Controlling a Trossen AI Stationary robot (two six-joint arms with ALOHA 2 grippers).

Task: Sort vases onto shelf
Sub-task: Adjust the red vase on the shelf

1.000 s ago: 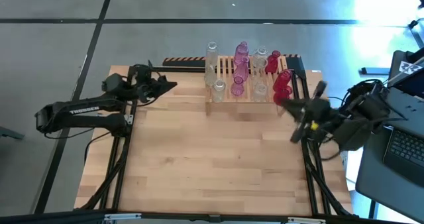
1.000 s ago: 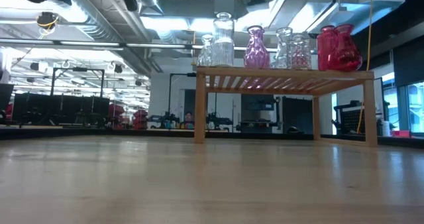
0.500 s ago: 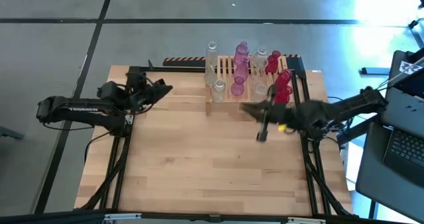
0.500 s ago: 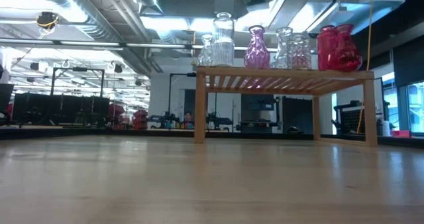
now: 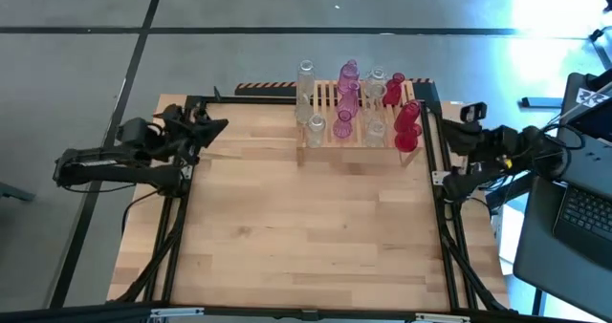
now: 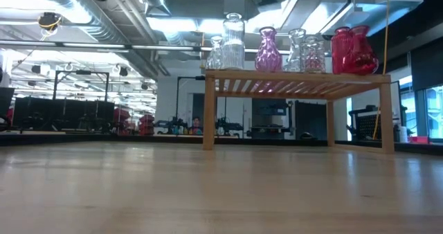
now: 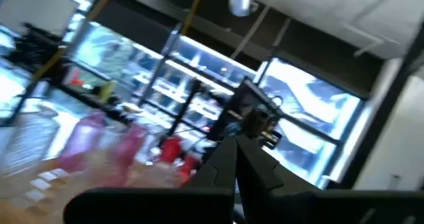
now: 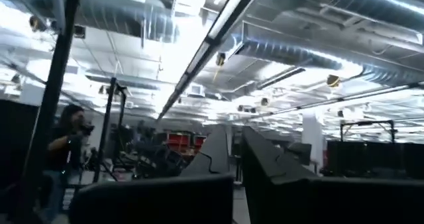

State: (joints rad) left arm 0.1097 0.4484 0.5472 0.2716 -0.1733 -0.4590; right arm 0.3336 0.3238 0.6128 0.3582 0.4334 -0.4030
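1. High view: the wooden shelf stands at the far edge of the table, right of centre. The vases stand together on it: clear ones toward its left, pink ones in the middle, red ones at its right end.
2. High view: the left gripper is over the table's far left corner, pointing toward the shelf and well apart from it. Its fingers are pressed together with nothing between them.
3. High view: the right arm is folded off the table's right edge, its gripper pointing left toward the shelf, near the red vases but not touching them.
4. Low view: the shelf stands on its legs on the far part of the table. On its top are a tall clear bottle, a pink vase, more clear vases and, at the right end, two red vases. No arm shows here.
5. Left wrist view: the left gripper has its dark fingers closed to a point, holding nothing. Blurred pink and red vases show beyond.
6. Right wrist view: the right gripper points up at the ceiling, its fingers brought together and empty. A person stands in the room behind.
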